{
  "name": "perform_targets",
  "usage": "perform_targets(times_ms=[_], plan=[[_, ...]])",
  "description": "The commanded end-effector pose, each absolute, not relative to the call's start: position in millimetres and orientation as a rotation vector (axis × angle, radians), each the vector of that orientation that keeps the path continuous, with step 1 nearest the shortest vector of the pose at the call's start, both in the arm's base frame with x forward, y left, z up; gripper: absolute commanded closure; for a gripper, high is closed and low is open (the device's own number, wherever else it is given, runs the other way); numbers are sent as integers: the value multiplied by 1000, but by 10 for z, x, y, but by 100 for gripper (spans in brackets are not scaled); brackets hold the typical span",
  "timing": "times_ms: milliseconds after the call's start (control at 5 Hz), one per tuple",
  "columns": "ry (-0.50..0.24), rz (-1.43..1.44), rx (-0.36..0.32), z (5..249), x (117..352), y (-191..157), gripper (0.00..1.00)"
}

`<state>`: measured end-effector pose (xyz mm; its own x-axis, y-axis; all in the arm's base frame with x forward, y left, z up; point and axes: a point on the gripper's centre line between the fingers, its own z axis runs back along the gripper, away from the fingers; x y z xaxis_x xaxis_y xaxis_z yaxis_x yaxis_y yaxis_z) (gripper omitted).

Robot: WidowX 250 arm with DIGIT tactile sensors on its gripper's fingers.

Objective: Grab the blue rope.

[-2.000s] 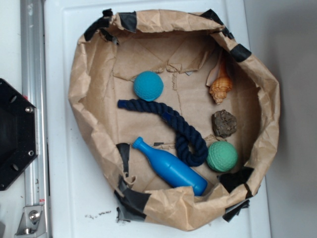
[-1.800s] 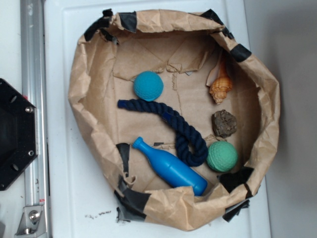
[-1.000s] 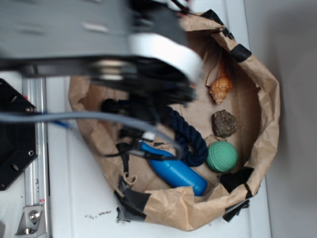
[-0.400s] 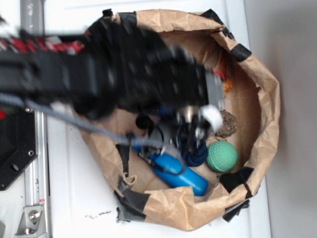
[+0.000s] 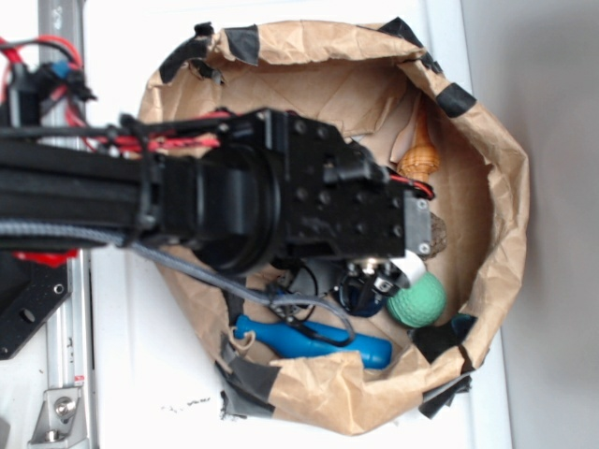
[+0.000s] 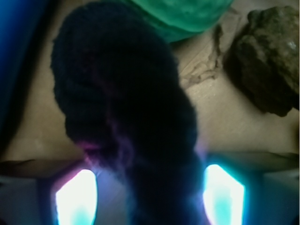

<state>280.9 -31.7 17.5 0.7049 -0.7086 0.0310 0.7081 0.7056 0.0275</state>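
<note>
Wrist view: we see the blue rope (image 6: 126,122) running right between the claw's (image 6: 150,194) two glowing fingers (image 6: 76,197), which sit spread on either side of it. Brown paper (image 6: 225,126) lies underneath, with a green ball (image 6: 183,14) just ahead and a rock (image 6: 269,56) ahead-right.

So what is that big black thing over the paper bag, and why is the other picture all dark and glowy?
The black thing is a robot arm. At its end is a pincer for grabbing. One picture looks down from above. The other comes from a tiny camera on the arm's wrist, very close up, so it looks blurry. Inside the paper bag lie a blue rope, a green ball, a blue bottle-shaped pin, a rock and a shell. The two glowing patches are the pincer's fingers, one on each side of the rope. They look open around it, not squeezing yet.
</note>
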Motion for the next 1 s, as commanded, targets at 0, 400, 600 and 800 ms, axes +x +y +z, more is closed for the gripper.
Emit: perform_targets(times_ms=[0, 400, 600, 800], plan=[[-65, -605, -31, 554, 2732, -383, 100], [-215, -324, 67, 1444, 2603, -207, 100], [-259, -66, 21, 1685, 2527, -150, 100], [-195, 172, 57, 1667, 2525, -144, 100]])
